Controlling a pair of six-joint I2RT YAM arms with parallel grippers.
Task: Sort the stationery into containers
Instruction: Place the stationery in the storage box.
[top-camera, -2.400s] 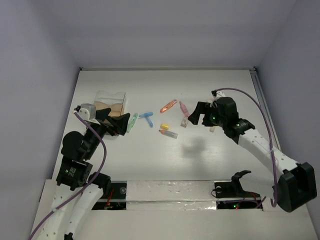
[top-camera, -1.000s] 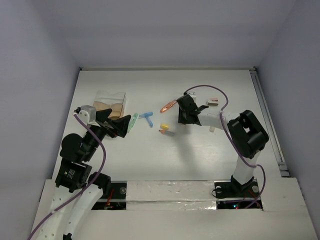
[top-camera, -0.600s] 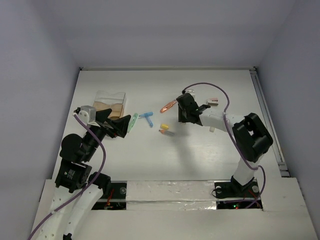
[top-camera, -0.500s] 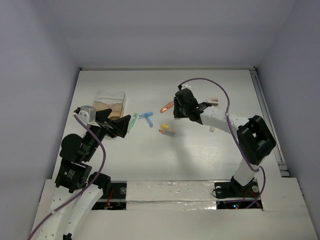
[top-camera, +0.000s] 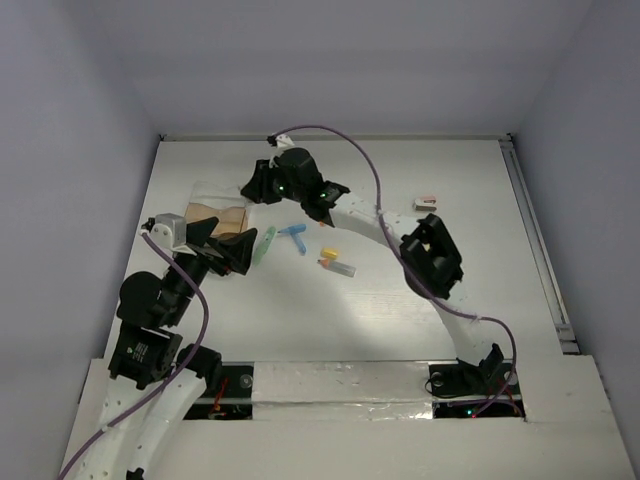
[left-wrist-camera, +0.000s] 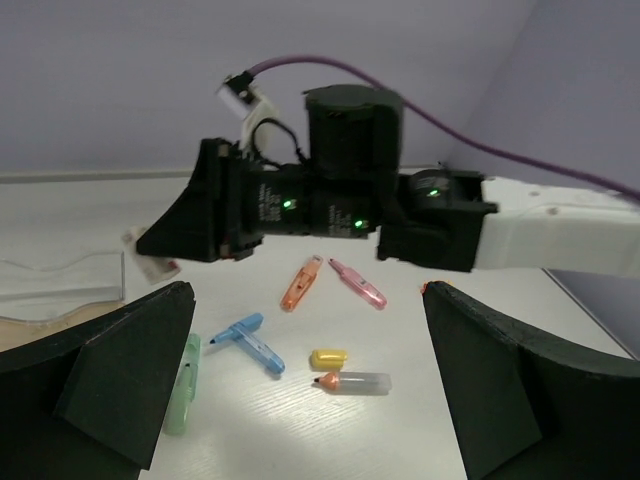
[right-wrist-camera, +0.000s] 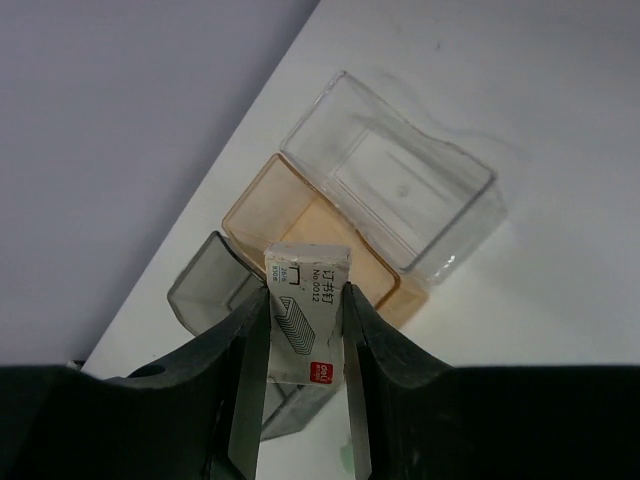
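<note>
the right gripper is clamped on a small white paper box of staples, held above the far-left clear plastic containers; in the wrist view it lies over the tan compartment and grey compartment. the left gripper stands wide apart just near of the containers. on the white worktop lie a green piece, a blue piece, a yellow cap, an orange piece and a pink piece.
</note>
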